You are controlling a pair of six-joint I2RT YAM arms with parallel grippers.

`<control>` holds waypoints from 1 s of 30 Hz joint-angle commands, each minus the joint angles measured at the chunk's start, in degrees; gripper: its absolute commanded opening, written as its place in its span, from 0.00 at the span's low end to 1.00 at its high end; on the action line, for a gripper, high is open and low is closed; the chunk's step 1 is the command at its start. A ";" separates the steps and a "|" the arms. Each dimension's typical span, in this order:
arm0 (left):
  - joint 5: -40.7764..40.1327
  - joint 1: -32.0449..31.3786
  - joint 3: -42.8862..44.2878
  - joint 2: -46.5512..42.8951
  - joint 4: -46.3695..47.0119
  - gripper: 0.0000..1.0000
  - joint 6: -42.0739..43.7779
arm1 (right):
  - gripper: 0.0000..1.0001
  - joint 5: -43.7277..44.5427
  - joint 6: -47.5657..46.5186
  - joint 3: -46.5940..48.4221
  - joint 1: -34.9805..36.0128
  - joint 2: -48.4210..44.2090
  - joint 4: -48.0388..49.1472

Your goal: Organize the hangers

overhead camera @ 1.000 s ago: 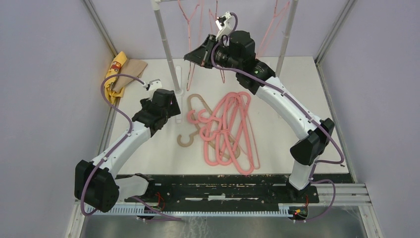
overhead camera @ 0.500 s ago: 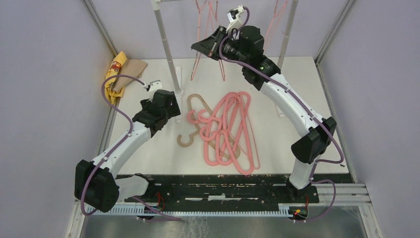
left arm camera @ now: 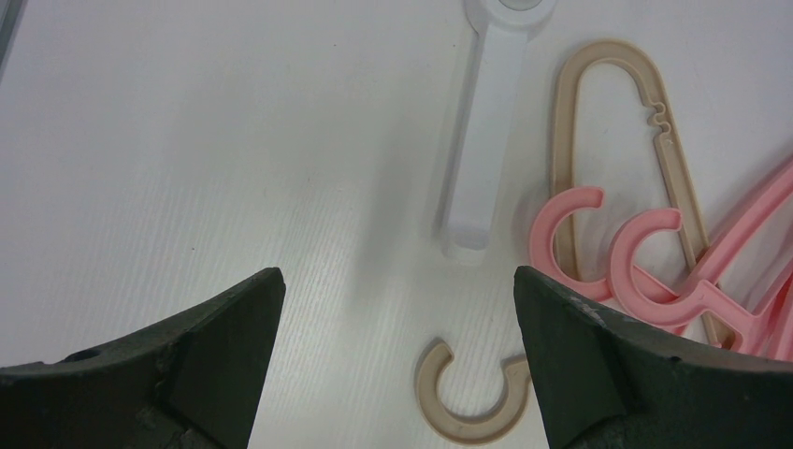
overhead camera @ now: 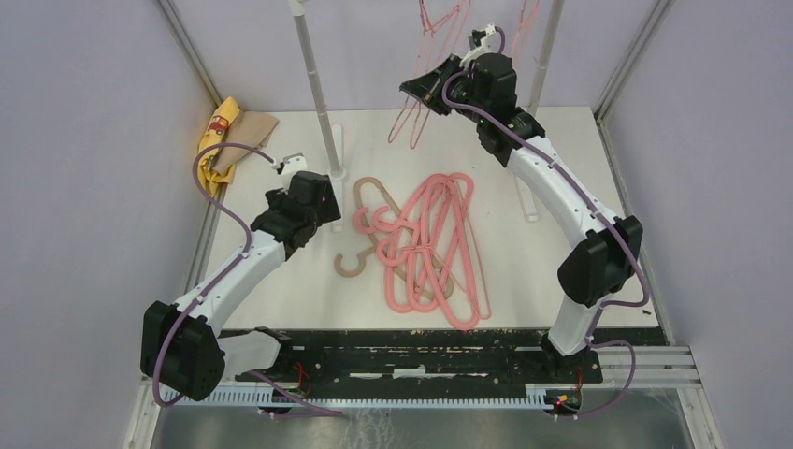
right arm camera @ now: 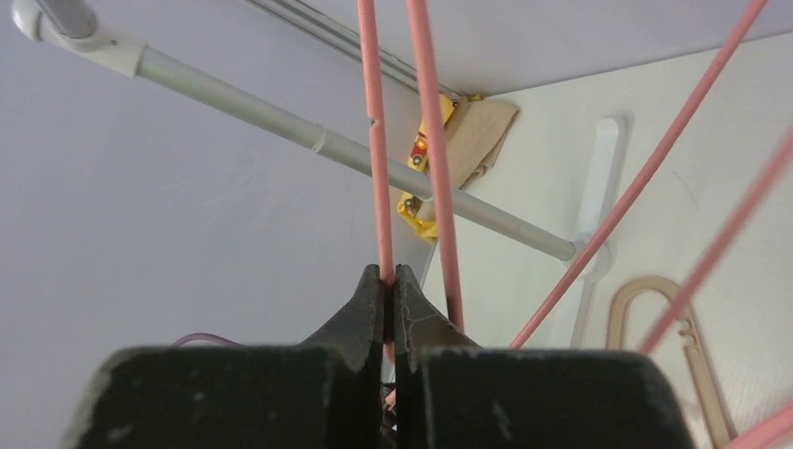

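A pile of thick pink hangers (overhead camera: 432,245) lies mid-table over a tan-beige hanger (overhead camera: 367,195) whose hook (left arm camera: 469,404) points toward me. My left gripper (left arm camera: 397,323) is open and empty, low over the table just left of that hook. My right gripper (overhead camera: 423,89) is raised high at the back and shut on a thin pink wire hanger (overhead camera: 418,117) that dangles below it; its fingers pinch the wire (right arm camera: 376,150). More thin pink wire hangers (overhead camera: 524,21) hang at the top near the right pole.
Two white upright rack poles (overhead camera: 314,84) (overhead camera: 545,56) stand at the back, with a white foot (left arm camera: 475,159) on the table. A yellow-and-tan cloth (overhead camera: 229,136) lies at the back left corner. Lavender-grey walls enclose the table.
My right gripper has moved right along the rack with the thin pink wire hanger in it. The left arm has not moved.
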 commanded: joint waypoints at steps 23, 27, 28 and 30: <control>-0.11 0.19 -1.04 -0.49 2.91 0.99 0.65 | 0.01 2.33 6.54 -24.99 -17.51 -18.97 4.39; -0.22 0.14 -0.98 -0.44 2.89 0.99 0.65 | 0.01 1.23 6.53 -25.90 -19.21 -19.36 4.12; -0.24 0.14 -0.95 -0.38 2.87 0.99 0.65 | 0.01 1.11 6.44 -26.01 -19.45 -19.60 3.79; -0.20 0.17 -0.86 -0.27 2.86 0.99 0.65 | 0.02 1.37 6.16 -26.41 -19.76 -20.62 3.27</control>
